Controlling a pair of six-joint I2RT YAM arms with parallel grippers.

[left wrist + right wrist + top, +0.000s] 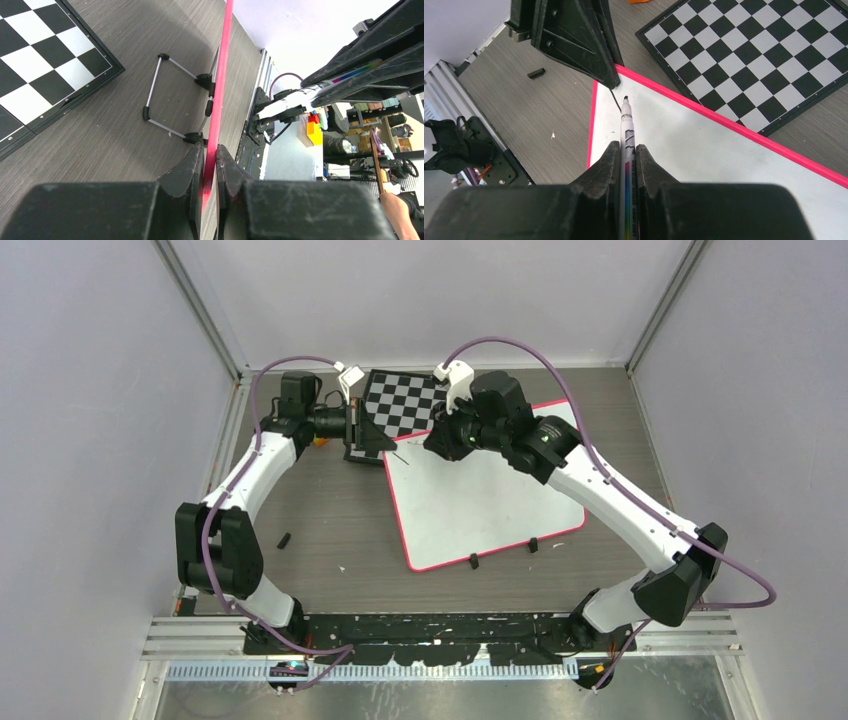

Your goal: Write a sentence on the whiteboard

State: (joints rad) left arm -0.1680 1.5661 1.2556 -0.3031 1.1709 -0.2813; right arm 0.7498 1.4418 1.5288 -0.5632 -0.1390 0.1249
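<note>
Right wrist: slim marker (628, 125) over smooth whiteboard (704, 165).

Two slim robot arms wear one livery. The left arm (255, 462) and the right arm (620, 502) each pair glossy white shell links, dotted with small dark screws, with bulky matte black joint housings (215, 550). A purple cable (520, 342) arcs free of each arm between base and wrist. Small white camera brackets (455, 375) cap both wrists. Seen from the wrist cameras, the left hand (209, 152) and the right hand (626, 146) are the same rough, matte black plastic. Each has two wedge-shaped fingers (606, 160) tapering to narrow tips from a broad flat block. Both bases sit on a black perforated plate (440, 630) at the desk's near edge.
</note>
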